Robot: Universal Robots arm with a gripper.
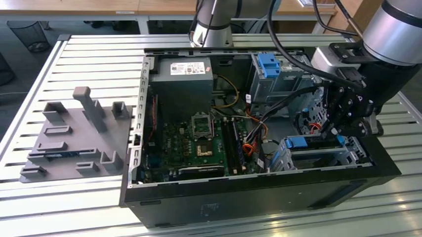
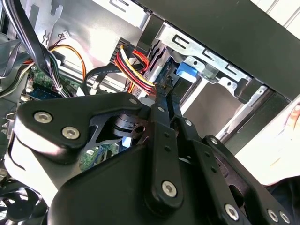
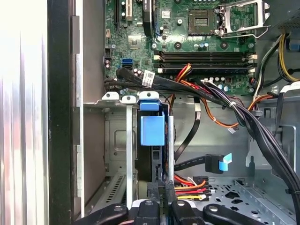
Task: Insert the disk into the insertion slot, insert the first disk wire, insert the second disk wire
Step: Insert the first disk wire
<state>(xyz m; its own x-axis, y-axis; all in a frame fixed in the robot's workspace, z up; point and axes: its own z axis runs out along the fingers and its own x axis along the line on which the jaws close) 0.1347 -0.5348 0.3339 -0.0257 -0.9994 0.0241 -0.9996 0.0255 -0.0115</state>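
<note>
First wrist view: disk [image 3: 152,129] stands on edge in the insertion slot [image 3: 129,140], blue caddy tab facing the camera. How deep it sits can't be told. Gripper [image 3: 161,186] fingers are closed on the caddy's end, holding it between them. In the exterior view this is all low on the exterior view's right: gripper [image 1: 333,132] down inside the PC case [image 1: 264,197], holding the disk [image 1: 307,142].

Risks, my read:
- Caddy cocks against the cage rail and jams. Fit looks tight on both sides of the drive, no slack.
- Red/yellow/black power wires [image 3: 190,185] lie just beside the fingertips and could snag or get pinched under the caddy.
- Blue-tipped data cable [image 3: 219,163] is near too. Black cable bundle [image 3: 243,117] runs between slot and motherboard [image 3: 187,28].

Room: black case wall [image 3: 58,117] is close on one side of the slot. The perforated floor on the cable side is open. Taller cage with blue latch [image 1: 268,66] sits well apart, upper right of the exterior view.
</note>
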